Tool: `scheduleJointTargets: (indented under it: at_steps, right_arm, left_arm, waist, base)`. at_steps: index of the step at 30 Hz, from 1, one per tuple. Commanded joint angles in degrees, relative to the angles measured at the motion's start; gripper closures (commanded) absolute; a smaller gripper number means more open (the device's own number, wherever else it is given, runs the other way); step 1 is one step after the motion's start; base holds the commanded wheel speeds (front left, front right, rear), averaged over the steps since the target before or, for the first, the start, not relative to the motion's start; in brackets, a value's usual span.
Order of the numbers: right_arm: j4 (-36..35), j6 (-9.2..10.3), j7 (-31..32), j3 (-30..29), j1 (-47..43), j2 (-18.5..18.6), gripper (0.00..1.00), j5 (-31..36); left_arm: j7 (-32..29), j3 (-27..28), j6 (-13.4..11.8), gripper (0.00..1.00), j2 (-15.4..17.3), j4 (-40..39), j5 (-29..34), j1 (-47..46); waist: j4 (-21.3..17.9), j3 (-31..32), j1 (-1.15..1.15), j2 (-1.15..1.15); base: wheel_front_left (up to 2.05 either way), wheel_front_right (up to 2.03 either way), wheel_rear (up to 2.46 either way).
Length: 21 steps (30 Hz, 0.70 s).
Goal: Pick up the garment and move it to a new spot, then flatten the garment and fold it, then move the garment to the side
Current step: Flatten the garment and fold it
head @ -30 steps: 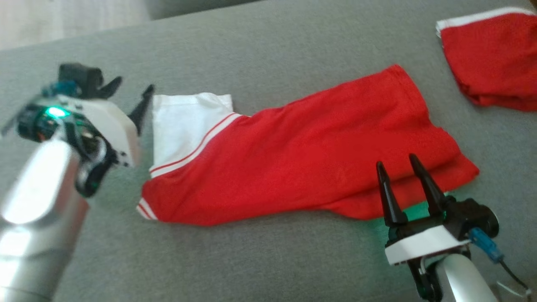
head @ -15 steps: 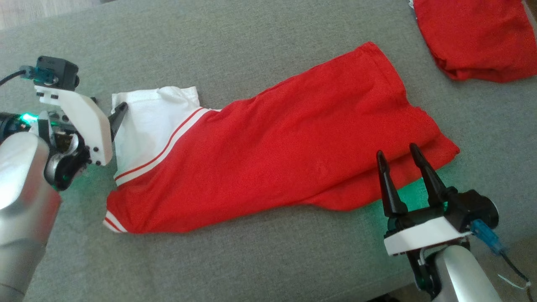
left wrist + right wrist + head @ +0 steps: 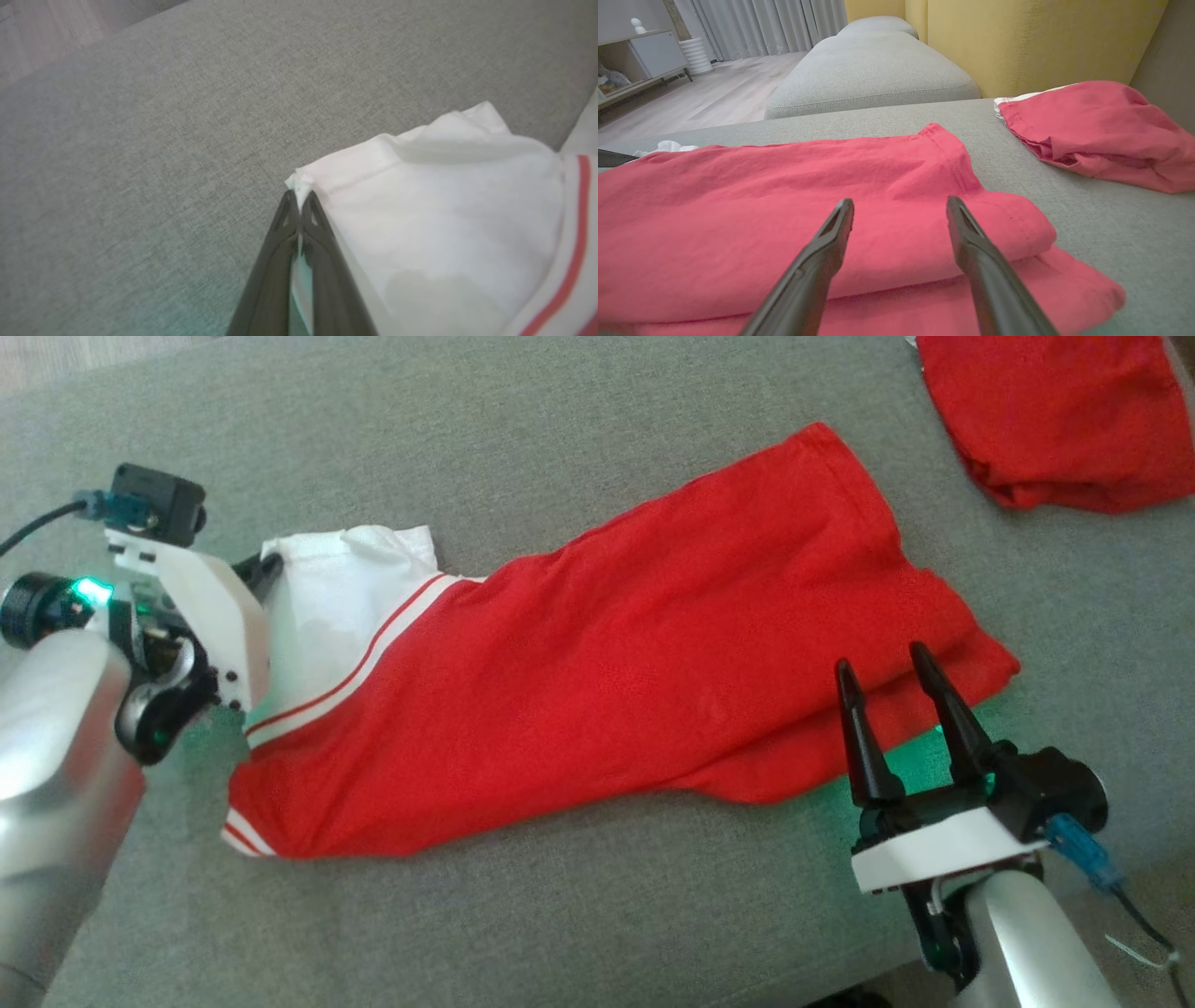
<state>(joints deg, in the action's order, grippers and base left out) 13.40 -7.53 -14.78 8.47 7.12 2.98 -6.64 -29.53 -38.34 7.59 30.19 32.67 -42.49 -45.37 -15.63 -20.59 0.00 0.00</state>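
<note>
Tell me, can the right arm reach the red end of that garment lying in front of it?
Probably yes. The right gripper is open and points straight at the folded red end of the red-and-white garment, with nothing between them.

1. A grey woven sofa seat (image 3: 560, 448) carries everything; its fabric is plain and flat
2. The garment (image 3: 607, 653), red with a white end trimmed by red and white stripes, lies stretched slantwise across the middle of it, the white end to the left, the red end doubled over in layers to the right
3. A folded red cloth (image 3: 1055, 420) lies well apart, at the far right corner
</note>
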Motion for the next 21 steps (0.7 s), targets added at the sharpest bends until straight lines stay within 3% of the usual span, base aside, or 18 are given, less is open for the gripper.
scheduleJointTargets:
  at_steps: [1, 6, 11, 16, 21]
  right_arm:
    - [-1.95, 0.04, -0.22, 1.47, 1.51, 0.5, 0.0, 0.19]
    - [-3.31, 0.04, -0.22, 2.0, 2.87, 1.41, 0.0, 0.38]
    - [-3.2, 0.04, -0.22, -0.51, 7.77, 2.24, 0.0, -4.13]
    - [8.87, 0.04, 0.19, 0.09, 17.95, 7.86, 0.0, -5.25]
    - [22.63, 0.04, 10.34, 9.43, 30.62, 14.18, 0.0, -7.11]
  left_arm:
    - [0.87, 1.14, -0.1, 1.0, 2.79, -0.44, -0.16, -2.99]
    - [4.16, -0.04, -0.1, 1.0, 3.33, 0.4, 0.3, -4.89]
    - [7.55, -1.38, -0.1, 1.0, 4.02, 1.45, 1.37, -7.66]
    - [12.22, -2.21, -0.24, 1.0, 3.99, 3.23, 4.4, -10.78]
    - [15.96, -3.39, -0.48, 1.0, 3.22, 5.53, 7.14, -12.74]
  waist:
    - [0.06, -0.25, 0.0, 0.0]
    - [0.46, -0.53, 0.0, 0.0]
    - [1.62, -0.74, 0.0, 0.0]
    - [3.27, -1.3, 0.0, 0.0]
    - [4.91, -1.73, 0.0, 0.0]
  base:
    - [0.0, 0.0, 0.0]
    - [0.0, 0.0, 0.0]
    - [0.0, 0.0, 0.0]
    - [0.0, 0.0, 0.0]
    - [0.0, 0.0, 0.0]
